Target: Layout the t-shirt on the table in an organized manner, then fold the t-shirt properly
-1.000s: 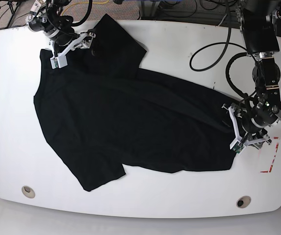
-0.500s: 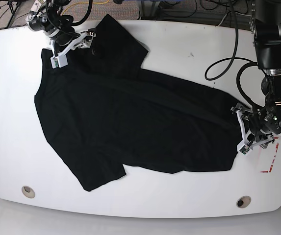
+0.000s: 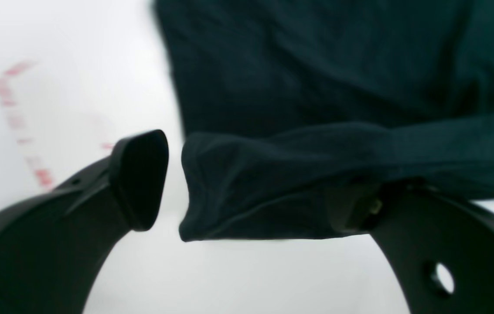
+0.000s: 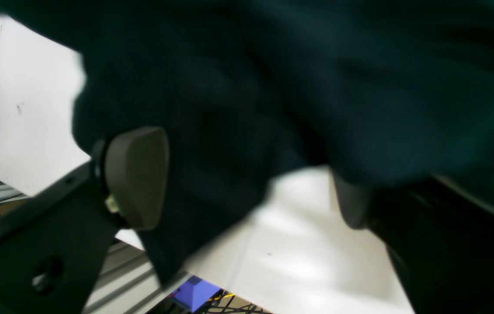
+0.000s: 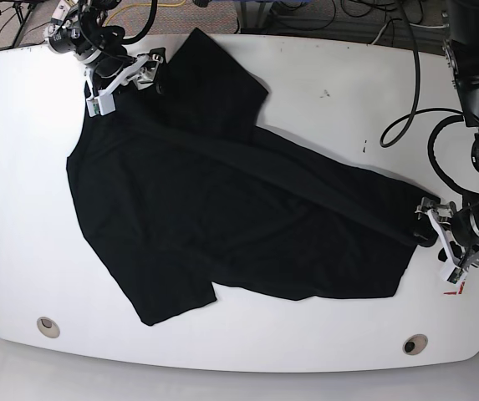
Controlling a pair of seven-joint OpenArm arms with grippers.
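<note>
Two arms show in the base view: the t-shirt (image 5: 222, 217) lies spread across the table (image 5: 323, 351), the right gripper (image 5: 122, 82) at its far corner, the left gripper (image 5: 441, 242) at its near-side edge.

Left wrist view: the fingers (image 3: 140, 179) stand apart, cloth draped over one, unclamped.

Right wrist view: wide-spread fingers (image 4: 135, 176), cloth hanging between them, not pinched.
</note>
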